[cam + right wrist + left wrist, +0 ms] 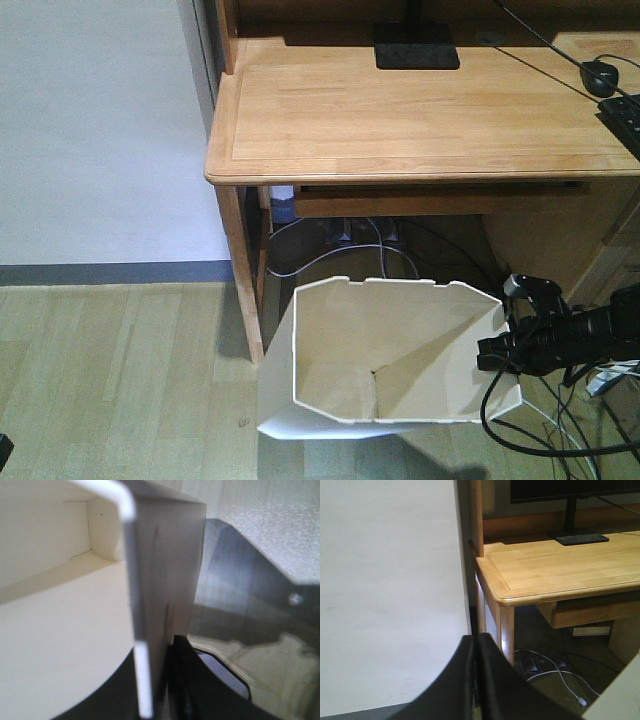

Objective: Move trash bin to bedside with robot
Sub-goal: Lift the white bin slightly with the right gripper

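The white trash bin (390, 360) hangs over the wood floor in front of the light-wood desk, open and empty. My right gripper (505, 345), on a slim black arm coming from the right, is shut on the bin's right rim wall. In the right wrist view the thin wall (155, 620) runs between the two black fingers (182, 680), one inside and one outside. My left gripper (476, 645) is shut and empty, pointing at the white wall and the desk's left leg. A corner of the bin (620, 695) shows at lower right there. The bed is out of view.
The light-wood desk (420, 110) stands just behind the bin, its left leg (240, 270) close to the bin's left side. A monitor base (415, 45), mouse and keyboard lie on it. Loose cables (350, 250) lie under the desk. Open floor (110, 380) lies to the left.
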`<state>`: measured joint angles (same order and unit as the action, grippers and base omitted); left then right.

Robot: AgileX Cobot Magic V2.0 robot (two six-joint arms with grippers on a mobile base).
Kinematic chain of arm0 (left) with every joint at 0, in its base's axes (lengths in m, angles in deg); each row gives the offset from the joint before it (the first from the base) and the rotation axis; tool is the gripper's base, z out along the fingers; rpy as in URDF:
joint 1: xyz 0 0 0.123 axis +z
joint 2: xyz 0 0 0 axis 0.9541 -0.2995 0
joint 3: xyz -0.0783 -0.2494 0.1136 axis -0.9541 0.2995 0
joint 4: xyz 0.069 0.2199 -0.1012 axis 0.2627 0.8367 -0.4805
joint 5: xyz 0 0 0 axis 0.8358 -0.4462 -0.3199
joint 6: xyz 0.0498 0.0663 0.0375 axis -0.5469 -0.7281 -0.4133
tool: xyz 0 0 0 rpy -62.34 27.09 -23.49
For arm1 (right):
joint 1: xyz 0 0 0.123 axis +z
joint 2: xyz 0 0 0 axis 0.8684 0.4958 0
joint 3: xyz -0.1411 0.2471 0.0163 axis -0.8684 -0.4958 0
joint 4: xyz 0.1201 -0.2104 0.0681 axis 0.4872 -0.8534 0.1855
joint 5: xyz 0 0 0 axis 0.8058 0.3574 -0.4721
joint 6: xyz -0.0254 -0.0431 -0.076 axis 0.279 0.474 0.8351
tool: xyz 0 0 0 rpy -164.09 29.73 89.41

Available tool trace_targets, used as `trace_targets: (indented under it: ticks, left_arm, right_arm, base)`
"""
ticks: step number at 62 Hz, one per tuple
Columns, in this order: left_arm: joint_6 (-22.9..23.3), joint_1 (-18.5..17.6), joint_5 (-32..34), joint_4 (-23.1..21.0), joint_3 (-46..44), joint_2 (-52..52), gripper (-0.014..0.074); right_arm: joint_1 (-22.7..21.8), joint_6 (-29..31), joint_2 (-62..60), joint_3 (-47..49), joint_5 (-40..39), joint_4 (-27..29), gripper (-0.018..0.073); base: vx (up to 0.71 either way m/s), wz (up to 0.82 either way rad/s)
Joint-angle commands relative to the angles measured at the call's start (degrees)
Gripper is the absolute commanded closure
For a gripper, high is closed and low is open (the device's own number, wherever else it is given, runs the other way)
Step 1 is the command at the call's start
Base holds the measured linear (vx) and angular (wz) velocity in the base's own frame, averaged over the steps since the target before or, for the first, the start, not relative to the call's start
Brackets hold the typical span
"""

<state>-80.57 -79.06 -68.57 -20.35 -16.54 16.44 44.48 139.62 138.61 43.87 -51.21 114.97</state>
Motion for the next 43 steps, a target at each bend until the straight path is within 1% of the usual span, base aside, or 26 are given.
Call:
trace_targets:
  ticks: [1,9,43]
  left_arm:
    - [0.0,-0.3,4.0,-0.2,1.1,0.8,0.0603]
    - [0.0,-0.3,4.0,-0.2,1.1,0.8,0.0603]
    - [0.0,-0.3,4.0,-0.2,1.1,0.8,0.0603]
  right_arm:
    - [0.0,-0.2,-4.0,0.3,15.0,2.1,0.0564]
    - [0.0,-0.2,-4.0,0.3,17.1,2.1,0.0564]
    - [0.0,-0.2,-4.0,0.3,17.0,2.1,0.0564]
  base:
    - [0.00,0.00]
    - [0.00,0.00]
    - [0.00,0.01]
